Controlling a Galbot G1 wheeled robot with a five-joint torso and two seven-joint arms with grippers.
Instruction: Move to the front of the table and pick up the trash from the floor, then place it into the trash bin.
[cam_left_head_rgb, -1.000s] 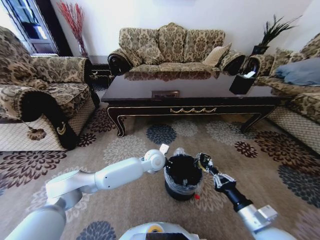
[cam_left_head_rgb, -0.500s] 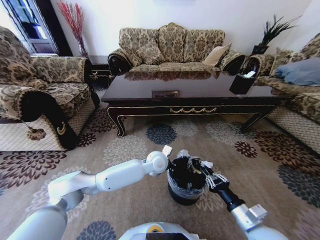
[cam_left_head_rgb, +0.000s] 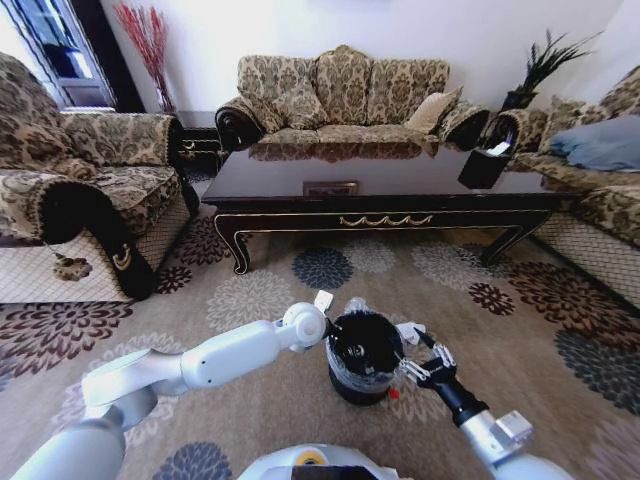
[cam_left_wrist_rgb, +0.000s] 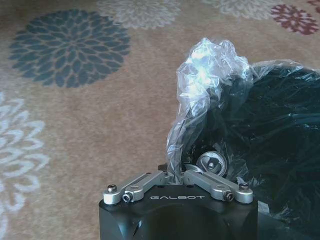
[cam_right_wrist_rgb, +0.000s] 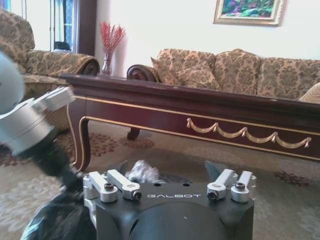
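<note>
In the lower centre of the head view, the trash bin (cam_left_head_rgb: 364, 356) stands on the floor (cam_left_head_rgb: 250, 300), well in front of the table (cam_left_head_rgb: 380, 190). The left gripper (cam_left_head_rgb: 333, 343) is clenched on the bin's liner (cam_left_wrist_rgb: 210, 75) at the near-left rim (plastic bunched upward). The right gripper (cam_left_head_rgb: 418, 352), fingers spread and empty, sits just right of the bin beside a white scrap (cam_left_head_rgb: 407, 330).

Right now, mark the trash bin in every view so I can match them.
Head view: the trash bin stands low centre on the carpet, between the left gripper and the open right gripper.
Left wrist view: the trash bin lies just beyond the left gripper, which pinches its liner.
Right wrist view: the trash bin is the black bulge under the left arm's wrist.
Shared landmark: the left arm at the rim.
</note>
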